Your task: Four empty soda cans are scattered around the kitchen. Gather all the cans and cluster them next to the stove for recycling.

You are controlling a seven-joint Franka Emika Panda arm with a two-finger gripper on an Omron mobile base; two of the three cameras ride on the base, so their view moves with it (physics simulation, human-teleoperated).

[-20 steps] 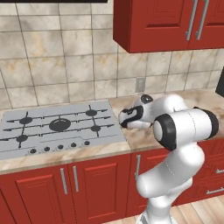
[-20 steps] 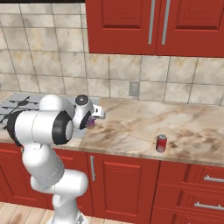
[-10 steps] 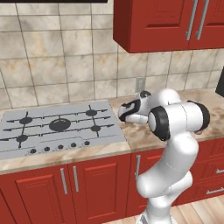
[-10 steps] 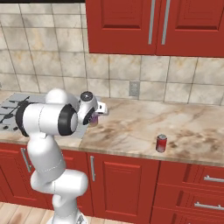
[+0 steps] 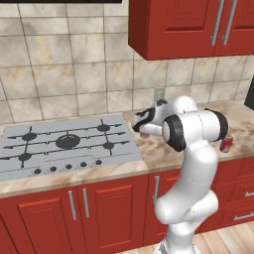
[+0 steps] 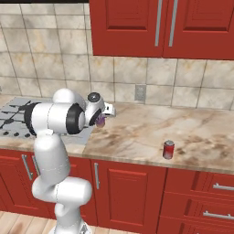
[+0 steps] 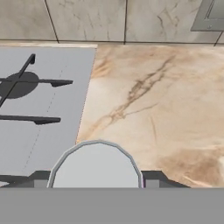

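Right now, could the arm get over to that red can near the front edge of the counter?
Probably yes, but not to pick it up: the hand is shut on the purple can. The counter between it and the red can looks bare.

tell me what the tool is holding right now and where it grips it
The tool holds the purple soda can, its fingers clamped on the can's sides just below the silvery top.

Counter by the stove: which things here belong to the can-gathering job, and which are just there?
Job:
- purple can, held in the gripper
- red can, standing near the counter's front edge

Just there:
- stove
- wall outlet
- upper cabinets
- lower cabinets
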